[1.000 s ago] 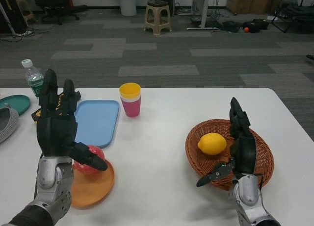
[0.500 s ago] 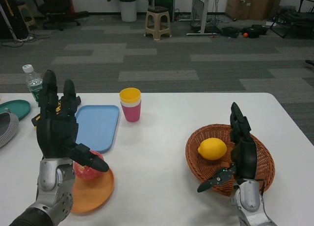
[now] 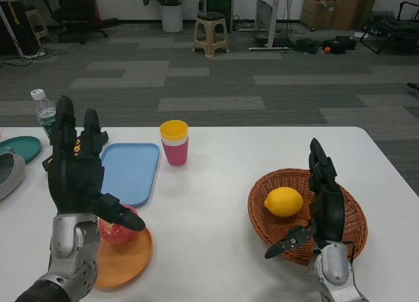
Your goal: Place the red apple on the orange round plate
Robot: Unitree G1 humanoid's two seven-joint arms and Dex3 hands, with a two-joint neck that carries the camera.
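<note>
The red apple point(image 3: 118, 227) lies on the orange round plate point(image 3: 127, 257) at the near left of the white table. My left hand point(image 3: 75, 171) stands upright just over the apple and in front of it, fingers spread, holding nothing; its thumb reaches across the apple's top and hides part of it. My right hand point(image 3: 321, 204) is raised over the near edge of the wicker basket point(image 3: 349, 210) at the right, fingers straight and apart, with nothing in it.
A lemon point(image 3: 283, 202) lies in the basket. Behind the plate is a blue tray point(image 3: 129, 171), then stacked yellow and pink cups point(image 3: 174, 141). At the far left stand a water bottle point(image 3: 44, 110), a teal plate point(image 3: 18, 147) and a grey bowl point(image 3: 8, 173).
The whole view has shifted downward a little, so the camera tilted up. The hands and the apple keep the same places relative to the table.
</note>
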